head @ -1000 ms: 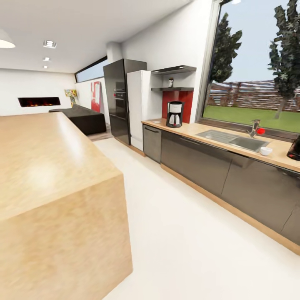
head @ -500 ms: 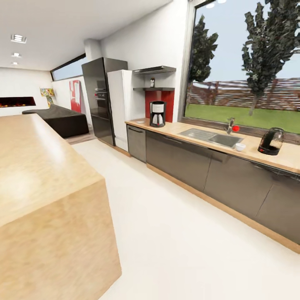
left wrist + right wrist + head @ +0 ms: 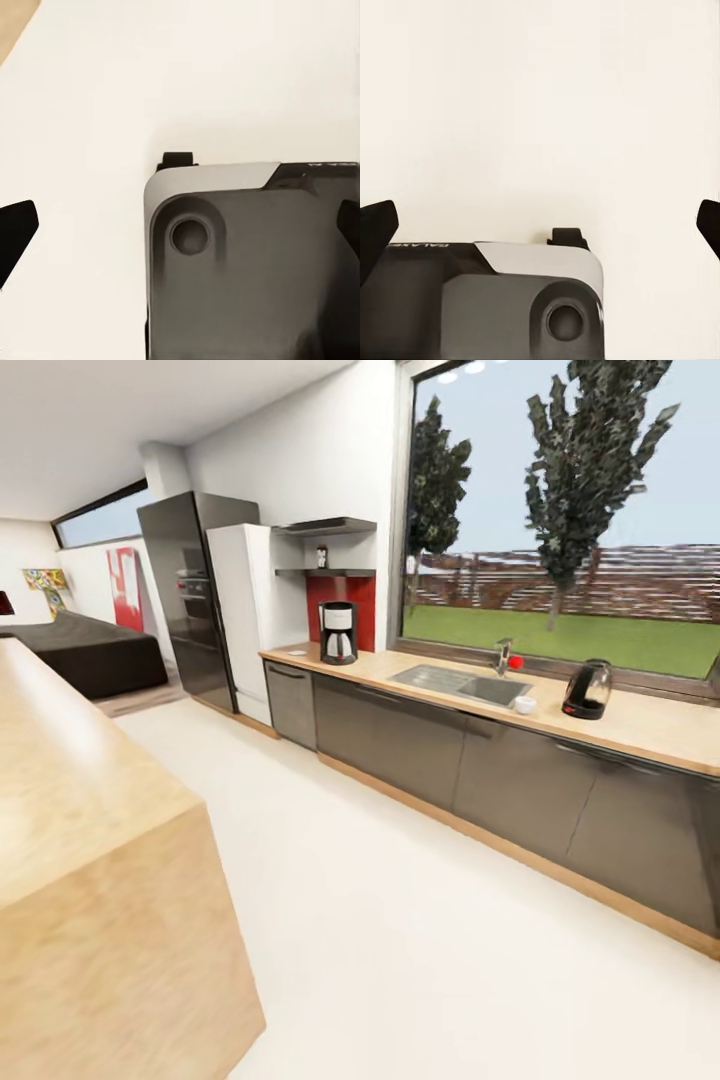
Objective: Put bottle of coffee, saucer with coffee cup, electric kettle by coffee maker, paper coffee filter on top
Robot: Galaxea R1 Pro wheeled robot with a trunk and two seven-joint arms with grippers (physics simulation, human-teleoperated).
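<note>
Fingers: left gripper [image 3: 180,240] and right gripper [image 3: 540,232] both spread wide, dark fingertips [image 3: 15,229] showing at the wrist views' edges, holding nothing, hanging over pale floor [image 3: 400,920] and grey robot base [image 3: 247,262].
Coffee maker: tall black drip machine with white front panel [image 3: 338,632] standing at the far end of the long light wood-grain countertop [image 3: 640,725], already in place.
Bottle of coffee: small dark jar [image 3: 322,557] sitting on the thin black wall shelf [image 3: 328,572] above the machine; not yet brought down.
Kettle: rounded clear-glass electric kettle with black base [image 3: 586,691] resting beyond the steel sink [image 3: 460,683], well apart from the machine.
Cup: small white coffee cup [image 3: 524,704] sitting just beside the sink, near the counter's front edge.
Saucer and filter: too small to tell.
Progress: judging one of five placements done, four remaining.
Room: wide floor lying open between the big wooden island block [image 3: 90,830] and dark grey cabinets [image 3: 500,780]; island corner standing near, asking for care in turning.
</note>
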